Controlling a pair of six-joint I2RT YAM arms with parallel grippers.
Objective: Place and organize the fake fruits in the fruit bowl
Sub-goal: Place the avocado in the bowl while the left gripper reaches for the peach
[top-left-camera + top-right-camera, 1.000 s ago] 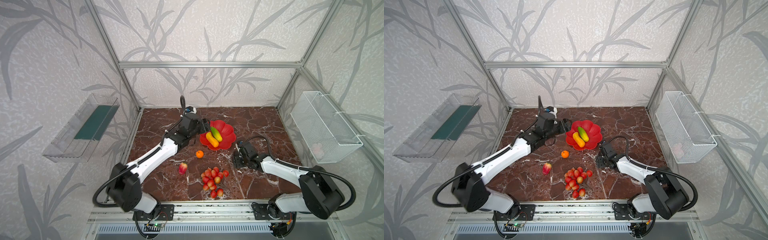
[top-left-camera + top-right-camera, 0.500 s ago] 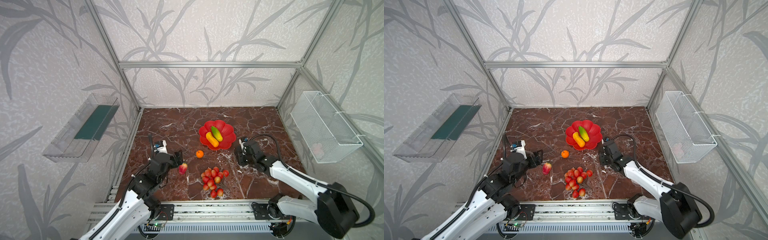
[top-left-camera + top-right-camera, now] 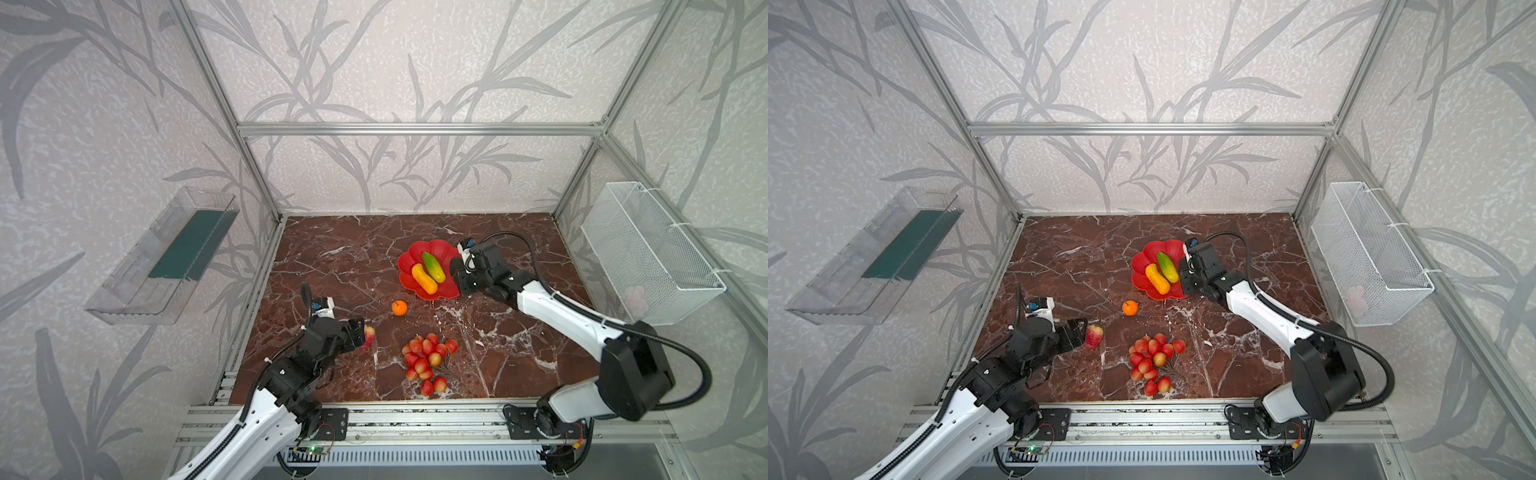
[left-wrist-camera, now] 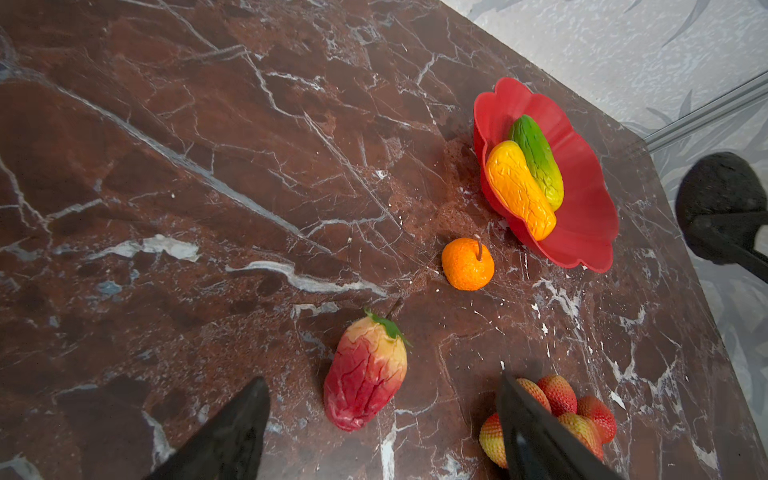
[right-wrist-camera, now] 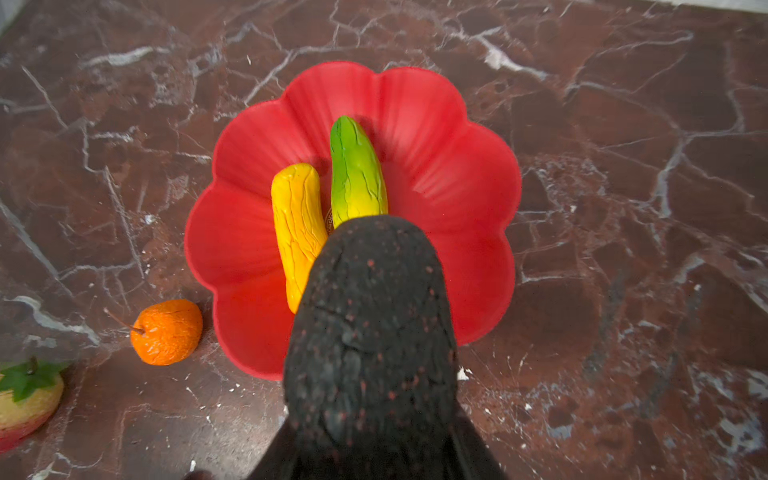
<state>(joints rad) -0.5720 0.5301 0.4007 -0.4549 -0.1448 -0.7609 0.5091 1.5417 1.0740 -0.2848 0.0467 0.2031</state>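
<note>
The red fruit bowl [image 3: 412, 254] holds a yellow-orange oblong [image 3: 424, 279] and a green-yellow oblong [image 3: 434, 266] side by side. My right gripper [image 3: 457, 272] hovers at the bowl's right edge, shut on the dark avocado [image 5: 370, 324], which hides its fingers in the right wrist view. An orange tangerine [image 3: 399, 308] sits on the table in front of the bowl. My left gripper [image 4: 382, 380] stands open, its fingertips on either side of the lower end of the red-yellow apple [image 4: 365, 370] without touching it. The cherry bunch [image 3: 426, 359] lies to the apple's right.
On the right wall hangs a white wire basket [image 3: 648, 249], and on the left wall a clear plastic tray [image 3: 166, 257]. Aluminium frame posts stand at the corners of the marble table [image 3: 332, 257]. A rail runs along its front edge.
My left arm pulled back from the bowl to the front left and came up to the apple. My right gripper shut on the avocado and carried it from the table to the bowl's right edge.
</note>
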